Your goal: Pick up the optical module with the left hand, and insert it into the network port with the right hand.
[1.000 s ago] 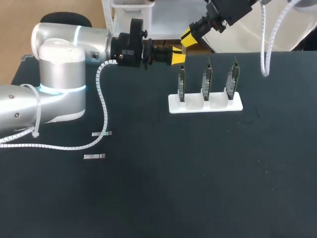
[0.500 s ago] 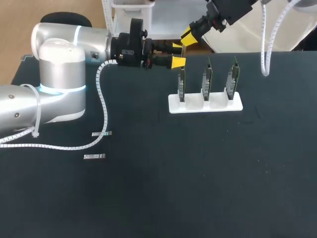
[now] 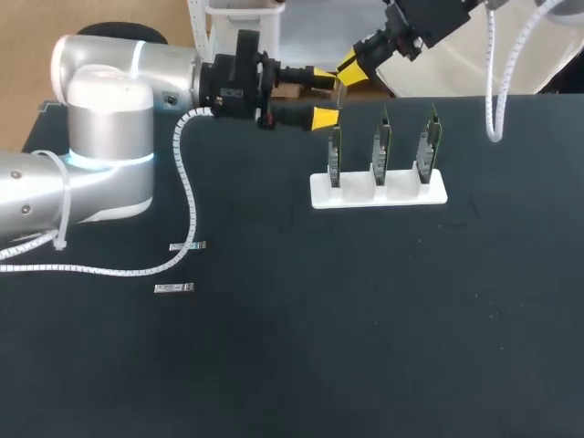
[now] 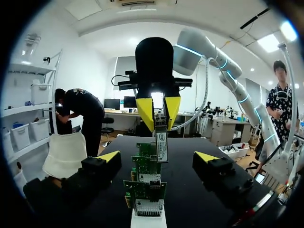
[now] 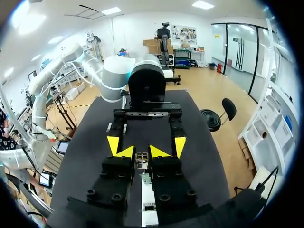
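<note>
The optical module (image 4: 161, 142) is a slim metal bar. It hangs upright from my right gripper (image 4: 159, 114), whose yellow tips are shut on its upper end. My left gripper (image 4: 158, 159) stands wide open on either side of it, and its fingers (image 4: 108, 157) touch nothing. In the right wrist view the module (image 5: 141, 159) sits pinched in my right gripper (image 5: 141, 152). In the head view both grippers meet at the table's far edge, the left gripper (image 3: 326, 97) below the right gripper (image 3: 349, 71). Just in front of them, a white stand (image 3: 356, 193) holds three upright green network cards (image 3: 381, 151).
Two spare modules (image 3: 187, 246) (image 3: 173, 288) lie on the black table near my left arm's white cable. The network cards (image 4: 145, 190) stand in a row under and ahead of the left gripper, port ends facing it.
My left gripper has opened wide, letting go of the module, which stays in the right gripper. The left arm has shifted slightly.
</note>
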Controlling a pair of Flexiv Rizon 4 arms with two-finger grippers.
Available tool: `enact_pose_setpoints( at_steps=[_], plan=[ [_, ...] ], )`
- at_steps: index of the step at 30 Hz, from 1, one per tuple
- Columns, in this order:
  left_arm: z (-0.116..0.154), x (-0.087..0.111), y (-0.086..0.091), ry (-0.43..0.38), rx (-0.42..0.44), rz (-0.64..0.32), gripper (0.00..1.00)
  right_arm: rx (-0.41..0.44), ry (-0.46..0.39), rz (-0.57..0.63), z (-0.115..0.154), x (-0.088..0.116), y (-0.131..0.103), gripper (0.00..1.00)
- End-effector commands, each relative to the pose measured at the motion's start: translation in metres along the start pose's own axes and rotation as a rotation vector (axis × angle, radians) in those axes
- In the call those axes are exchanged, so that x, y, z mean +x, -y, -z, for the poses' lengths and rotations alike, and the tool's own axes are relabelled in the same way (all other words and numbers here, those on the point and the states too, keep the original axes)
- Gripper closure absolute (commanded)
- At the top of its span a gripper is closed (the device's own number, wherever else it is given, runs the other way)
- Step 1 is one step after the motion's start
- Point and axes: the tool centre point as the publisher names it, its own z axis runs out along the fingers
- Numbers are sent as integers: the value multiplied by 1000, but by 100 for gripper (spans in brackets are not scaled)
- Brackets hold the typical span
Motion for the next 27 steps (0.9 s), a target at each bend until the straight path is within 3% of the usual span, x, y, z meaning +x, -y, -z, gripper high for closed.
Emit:
enact_pose_setpoints(
  at_steps=[1, 5, 7, 9, 17, 27],
  plan=[
    [11, -7, 13, -97, -67, -53, 0, 5, 4, 4, 0, 1, -3, 100],
    [19, -5, 20, -168, -85, -87, 0, 4, 1, 7, 1, 1, -4, 100],
    [22, 2, 23, -246, -86, -82, 0, 4, -3, 9, 1, 2, -4, 100],
    [27, 11, 24, -267, -103, -50, 0, 5, -4, 7, 0, 3, -5, 100],
    [38, 40, 24, -296, -158, 62, 0, 0, -6, 8, -1, 2, -6, 100],
    [39, 46, 13, -356, -145, 77, 0, -3, -16, 13, -1, 3, -7, 100]
  ],
)
